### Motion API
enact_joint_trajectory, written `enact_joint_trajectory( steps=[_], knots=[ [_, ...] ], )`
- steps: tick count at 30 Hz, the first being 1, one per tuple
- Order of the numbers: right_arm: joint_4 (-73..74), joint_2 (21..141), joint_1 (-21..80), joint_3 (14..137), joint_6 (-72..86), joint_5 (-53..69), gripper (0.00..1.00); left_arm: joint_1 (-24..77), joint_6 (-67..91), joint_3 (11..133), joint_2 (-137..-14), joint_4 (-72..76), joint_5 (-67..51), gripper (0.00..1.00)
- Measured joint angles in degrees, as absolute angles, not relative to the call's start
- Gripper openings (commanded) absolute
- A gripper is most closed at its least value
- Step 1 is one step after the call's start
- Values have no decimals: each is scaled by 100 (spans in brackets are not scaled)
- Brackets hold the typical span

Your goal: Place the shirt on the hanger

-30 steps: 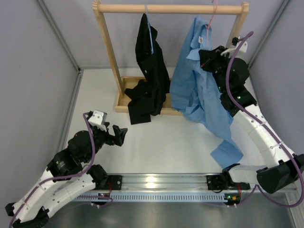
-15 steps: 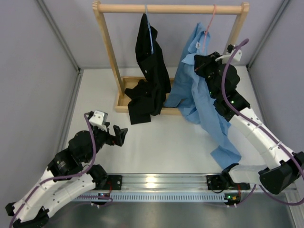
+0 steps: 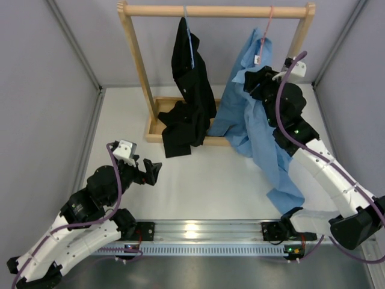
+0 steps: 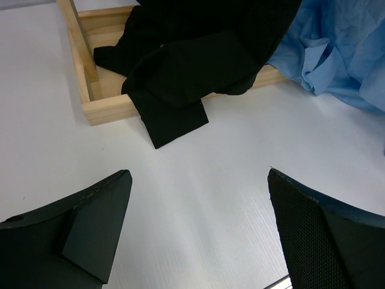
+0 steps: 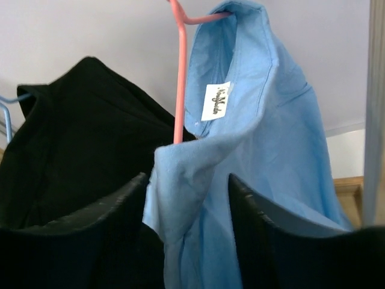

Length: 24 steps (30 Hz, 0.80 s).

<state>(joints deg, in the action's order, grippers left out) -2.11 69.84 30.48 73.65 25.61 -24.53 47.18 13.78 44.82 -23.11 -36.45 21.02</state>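
The light blue shirt (image 3: 249,123) hangs from the pink hanger (image 3: 267,27), whose hook sits on the rack's top rail. One sleeve trails down to the table (image 3: 287,195). In the right wrist view the pink hanger (image 5: 178,72) runs up past the shirt (image 5: 264,120) collar with its white label. My right gripper (image 3: 255,78) is at the shirt's shoulder, and this right gripper (image 5: 187,177) is open with a loose fold of blue cloth between its fingers. My left gripper (image 3: 153,171) hovers well above the table; the left gripper (image 4: 198,174) is open and empty.
A black garment (image 3: 189,90) hangs on a thin blue hanger (image 3: 190,36) left of the shirt, its hem lying over the wooden rack base (image 4: 102,108). The rack's rail (image 3: 216,11) and uprights stand at the back. Grey walls close in both sides.
My right gripper shifted left and down with the shirt, the hanger settled on the rail, and the jaws have just parted. The left arm has not moved.
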Motion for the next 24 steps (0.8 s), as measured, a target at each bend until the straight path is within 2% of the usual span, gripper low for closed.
enact_joint_trajectory(
  steps=[2,3,5,7,15,19,24],
  knots=[
    [-172,6869,3037,7321,2408,-2427,69,4718,1376,4482,-2311,-3645,2102,98],
    [-161,6785,3033,7297,2340,-2412,80,4718,1376,4482,-2311,-3645,2102,98],
    [-121,6615,3024,7273,2202,-2397,94,4718,1374,4482,-2311,-3645,2102,98],
    [-51,6451,3024,7275,2073,-2394,99,4718,1367,4482,-2311,-3645,2104,98],
    [1291,5712,3020,7581,1334,-2233,100,4504,1372,4482,-2311,-3645,2318,98],
    [2091,5083,3022,7489,954,-2226,99,3728,1450,4482,-2311,-3640,2497,98],
    [2845,3826,3020,6724,670,-2689,100,2749,1597,4482,-2316,-3642,2823,98]
  ],
)
